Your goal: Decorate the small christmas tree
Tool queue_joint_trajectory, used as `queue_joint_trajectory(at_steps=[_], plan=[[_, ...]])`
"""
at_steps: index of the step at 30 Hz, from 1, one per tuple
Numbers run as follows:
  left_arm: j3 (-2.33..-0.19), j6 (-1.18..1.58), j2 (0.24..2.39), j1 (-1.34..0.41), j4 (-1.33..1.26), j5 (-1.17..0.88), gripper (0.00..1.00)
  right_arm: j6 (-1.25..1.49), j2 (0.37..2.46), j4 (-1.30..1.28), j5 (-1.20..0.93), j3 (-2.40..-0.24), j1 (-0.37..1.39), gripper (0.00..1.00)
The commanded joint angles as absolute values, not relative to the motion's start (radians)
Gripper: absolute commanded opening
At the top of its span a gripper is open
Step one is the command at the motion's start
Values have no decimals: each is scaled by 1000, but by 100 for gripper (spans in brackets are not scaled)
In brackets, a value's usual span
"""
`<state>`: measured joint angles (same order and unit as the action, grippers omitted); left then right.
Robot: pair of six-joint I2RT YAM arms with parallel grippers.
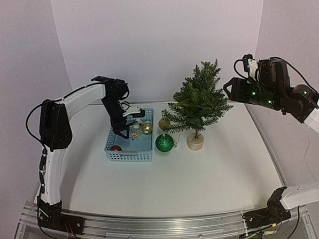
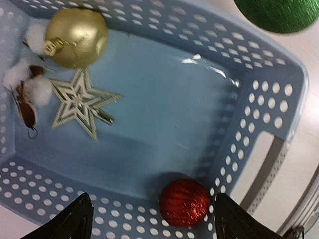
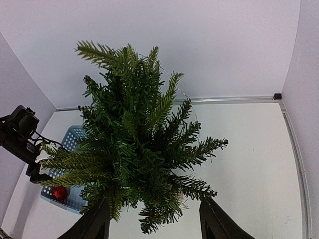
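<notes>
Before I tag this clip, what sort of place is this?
Probably a robot lab test cell, not a home: a plain white table closed in by blank pale walls, a metal rail along its near edge, and only staged props, a tree and a basket.

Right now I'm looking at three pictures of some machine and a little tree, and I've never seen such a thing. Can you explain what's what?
Two robot arms, left and right, are bolted to a table, each ending in a two-finger gripper. The wide picture comes from a camera above and behind them; the other two from cameras on the wrists. On the table stand a tree, a basket and a green ball between them. The left gripper hangs open over the basket, which holds a gold ball, a star and a red ball. The right gripper, also open, looks down on the tree. Nothing is held.
</notes>
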<state>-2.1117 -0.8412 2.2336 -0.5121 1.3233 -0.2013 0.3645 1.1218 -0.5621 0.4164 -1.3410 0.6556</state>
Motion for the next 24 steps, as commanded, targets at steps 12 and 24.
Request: queue_joint_trajectory(at_steps=[12, 24], plan=[[-1981, -922, 2230, -511, 673, -538, 87, 378, 1085, -542, 394, -1328, 652, 61], [-2240, -1105, 2458, -511, 822, -521, 89, 379, 1097, -543, 373, -1349, 652, 61]])
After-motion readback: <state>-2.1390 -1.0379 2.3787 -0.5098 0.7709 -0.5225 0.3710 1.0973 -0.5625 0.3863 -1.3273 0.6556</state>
